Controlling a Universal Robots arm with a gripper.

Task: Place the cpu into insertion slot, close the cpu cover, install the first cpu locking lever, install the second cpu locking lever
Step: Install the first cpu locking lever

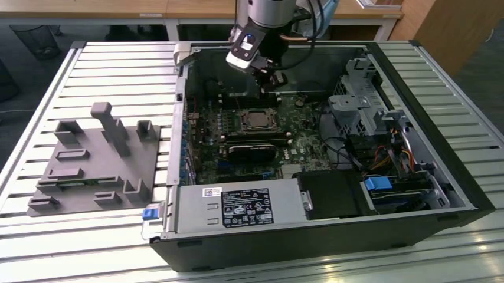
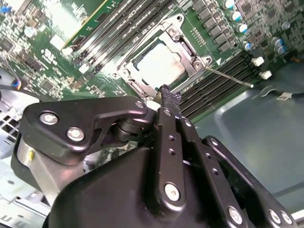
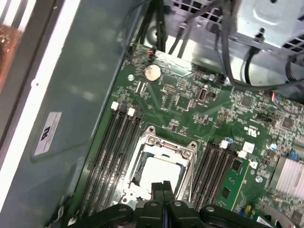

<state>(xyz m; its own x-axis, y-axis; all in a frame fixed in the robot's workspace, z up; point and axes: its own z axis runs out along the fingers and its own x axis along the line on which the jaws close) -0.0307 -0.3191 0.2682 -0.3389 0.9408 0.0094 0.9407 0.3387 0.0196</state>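
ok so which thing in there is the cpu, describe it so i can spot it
Look inside the open computer case at the green motherboard. Between its two banks of long black memory slots sits a square silvery frame. The cpu is the flat pale-grey metal square inside it, smooth and blank, unlike the studded board around it.

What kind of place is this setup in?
Probably a robotics lab or test workshop: an open desktop PC case lies on a slatted metal table, a grey moulded fixture sits beside it, and wooden desks stand behind.
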